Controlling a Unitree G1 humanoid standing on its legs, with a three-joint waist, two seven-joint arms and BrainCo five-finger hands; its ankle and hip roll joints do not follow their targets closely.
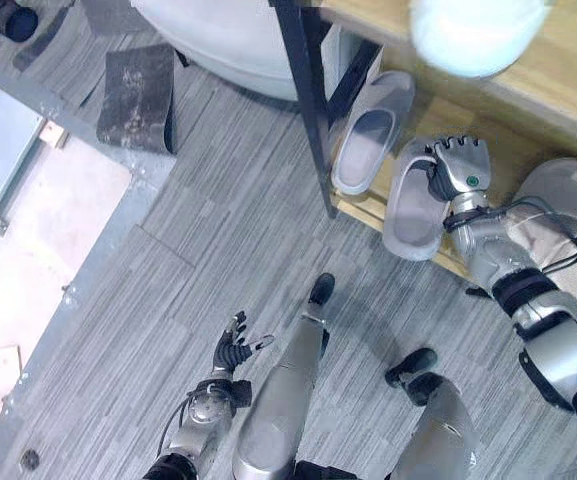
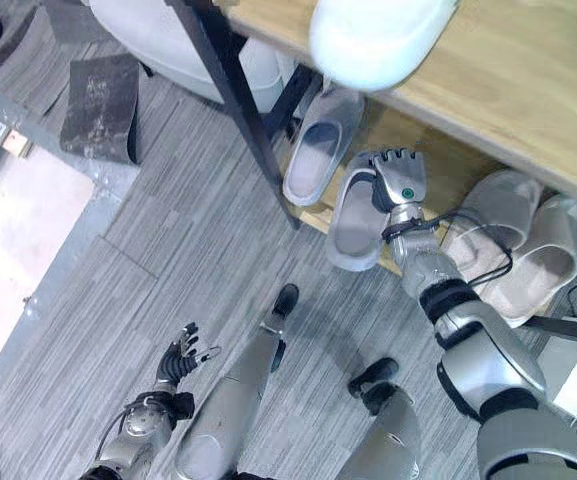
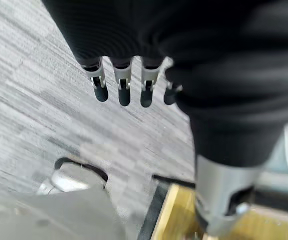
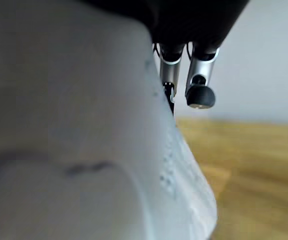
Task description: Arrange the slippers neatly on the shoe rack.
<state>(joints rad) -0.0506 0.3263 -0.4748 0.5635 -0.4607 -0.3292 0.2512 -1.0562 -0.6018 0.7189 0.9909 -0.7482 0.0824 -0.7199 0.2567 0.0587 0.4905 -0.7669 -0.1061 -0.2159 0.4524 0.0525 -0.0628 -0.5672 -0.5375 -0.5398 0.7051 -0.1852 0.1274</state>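
Note:
Two grey slippers lie on the low wooden shelf of the shoe rack (image 1: 368,208). One grey slipper (image 1: 373,130) rests toe-in by the black post. The second grey slipper (image 1: 413,210) hangs with its heel over the shelf's front edge, and my right hand (image 1: 458,165) is shut on its right side, thumb on the upper. That slipper's pale side (image 4: 84,150) looms close in the right wrist view, with fingertips (image 4: 199,95) past it. Two beige slippers (image 1: 558,195) lie side by side further right. My left hand (image 1: 233,350) hangs open low over the floor, fingers (image 3: 121,90) straight.
A black rack post (image 1: 313,110) stands left of the slippers. A white rounded object (image 1: 478,35) sits on the upper wooden shelf. A dark mat (image 1: 138,95) and a large white rounded body (image 1: 228,40) lie at the back left. A pale floor panel (image 1: 28,230) is at far left.

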